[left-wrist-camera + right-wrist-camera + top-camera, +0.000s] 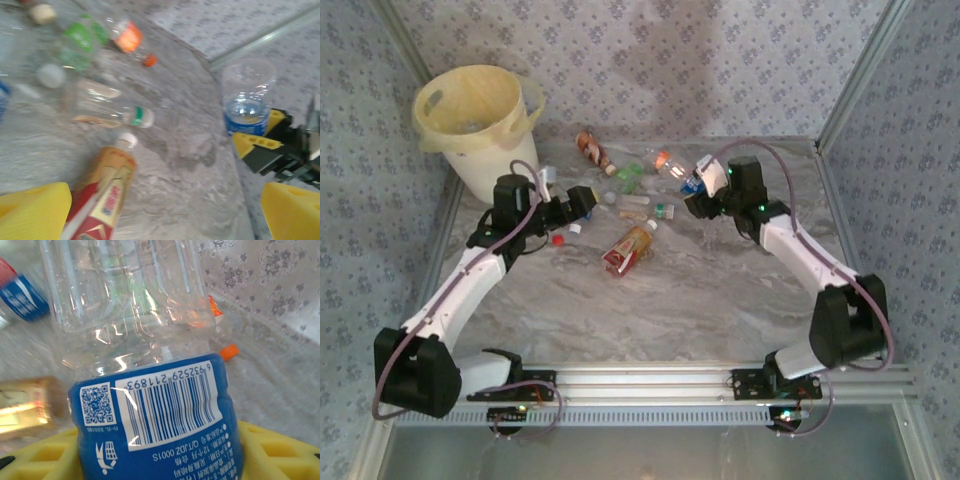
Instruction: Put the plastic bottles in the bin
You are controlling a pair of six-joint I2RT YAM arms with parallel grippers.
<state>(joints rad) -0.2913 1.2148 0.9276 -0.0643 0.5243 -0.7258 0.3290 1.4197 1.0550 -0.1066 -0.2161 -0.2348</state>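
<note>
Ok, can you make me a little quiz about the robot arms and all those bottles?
1. True or false: the right gripper is shut on the blue-labelled bottle.
2. Pick one. Where does the bin stand? A) at the far left B) at the far right C) between the two arm bases
3. Fill in the gap: the left gripper is ___, and the red-labelled bottle lies on its side on the table.

Key: 1 true. 2 A. 3 open.
</note>
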